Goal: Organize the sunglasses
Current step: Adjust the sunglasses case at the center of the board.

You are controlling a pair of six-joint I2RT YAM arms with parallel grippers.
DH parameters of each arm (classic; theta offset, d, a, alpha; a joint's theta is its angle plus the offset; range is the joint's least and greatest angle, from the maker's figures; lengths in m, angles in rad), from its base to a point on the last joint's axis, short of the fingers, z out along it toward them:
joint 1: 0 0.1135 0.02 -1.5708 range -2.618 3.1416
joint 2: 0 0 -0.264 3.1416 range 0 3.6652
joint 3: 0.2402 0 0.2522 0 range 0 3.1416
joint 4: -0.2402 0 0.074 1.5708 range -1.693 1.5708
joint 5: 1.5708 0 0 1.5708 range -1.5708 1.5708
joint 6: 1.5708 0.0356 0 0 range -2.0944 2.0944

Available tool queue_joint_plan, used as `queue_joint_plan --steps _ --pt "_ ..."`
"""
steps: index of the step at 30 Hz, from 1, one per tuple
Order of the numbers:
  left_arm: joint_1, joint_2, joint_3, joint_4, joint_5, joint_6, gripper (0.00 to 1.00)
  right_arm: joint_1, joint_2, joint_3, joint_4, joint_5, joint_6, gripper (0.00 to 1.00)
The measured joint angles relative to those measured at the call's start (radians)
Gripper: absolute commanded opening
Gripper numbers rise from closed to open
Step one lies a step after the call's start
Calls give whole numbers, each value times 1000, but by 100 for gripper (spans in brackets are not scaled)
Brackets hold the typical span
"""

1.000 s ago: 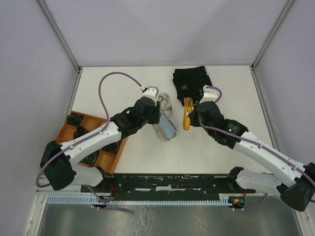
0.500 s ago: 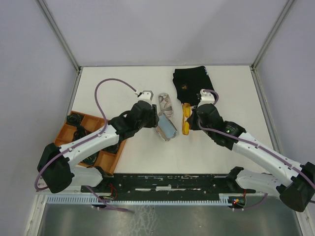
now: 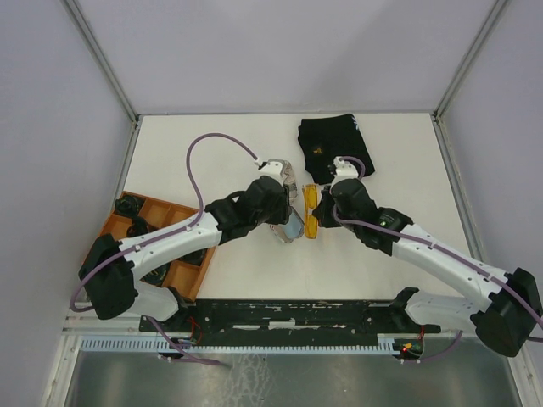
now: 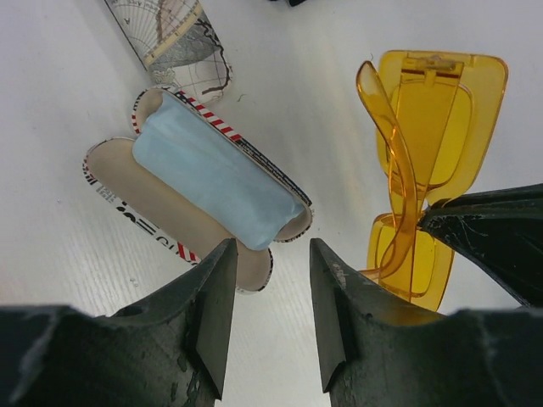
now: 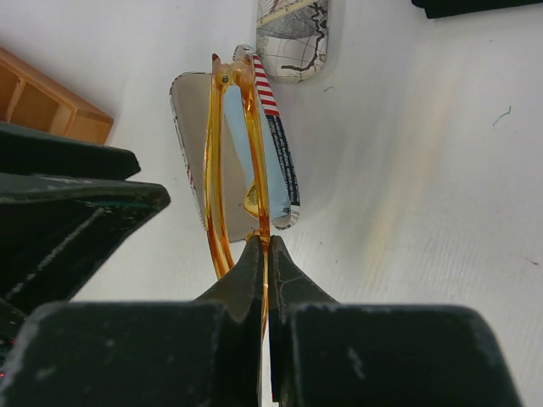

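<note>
Translucent orange-amber plastic sunglasses sit at centre of the top view, just right of the open oval printed case, folded and on edge, right gripper pinched onto the frame near the bridge. Likely light, stiff, slick, lenses scratch-prone. Left gripper half spread, empty, over the case lip; wrists crowd mid-frame, bare table lower right

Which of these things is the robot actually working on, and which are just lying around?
In the job: amber sunglasses, pinched in the right gripper; left gripper, open beside them.
Lying about: open glasses case with its blue cloth, map-print case, black cloth, orange tray.
</note>
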Motion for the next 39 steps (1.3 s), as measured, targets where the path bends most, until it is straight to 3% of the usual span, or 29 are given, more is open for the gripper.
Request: queue_joint_plan --steps 18,29,39 --pt "-69 106 82 -24 -49 20 45 -4 57 37 30 -103 -13 0" --pt "-77 133 101 -73 -125 34 49 -3 43 40 -9 -33 -8 0" --pt "45 8 -102 -33 -132 -98 54 -3 -69 13 -88 121 34 0"
